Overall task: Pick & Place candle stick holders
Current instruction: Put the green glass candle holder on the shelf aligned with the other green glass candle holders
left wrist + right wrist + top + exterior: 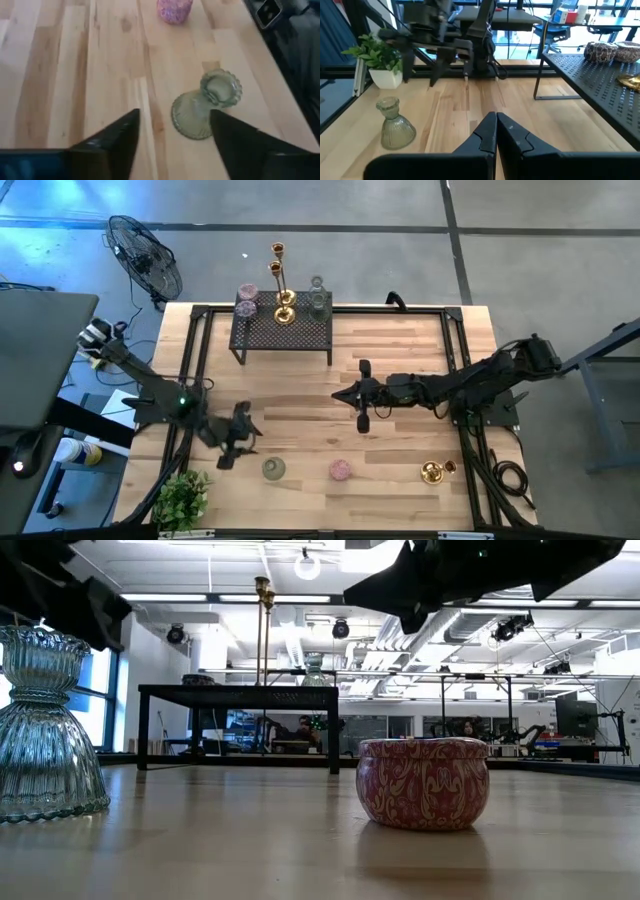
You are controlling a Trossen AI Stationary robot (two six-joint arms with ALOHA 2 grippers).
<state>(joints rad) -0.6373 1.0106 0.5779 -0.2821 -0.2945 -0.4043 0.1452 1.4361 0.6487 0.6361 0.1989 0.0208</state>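
Note:
A pale-green glass holder [273, 469] stands upright on its wide base near the table's front edge; it also shows in the left wrist view [205, 107]. My left gripper [232, 442] is open just to its left, and its fingers [127, 137] stand short of the holder without touching it. A pink patterned round holder [341, 470] and a squat gold holder [432, 472] stand further right along the front. My right gripper [342, 395] is shut and empty above the table's middle. On the black mesh rack [283, 328] stand tall gold candlesticks [283, 305], a pink holder [246, 295] and a glass one [317, 300].
A leafy plant in a white pot [182, 500] stands at the front left corner, close to my left arm. The rack stands at the table's far side. Bare wood lies between the rack and the front row of holders. A fan [145, 255] stands off the table.

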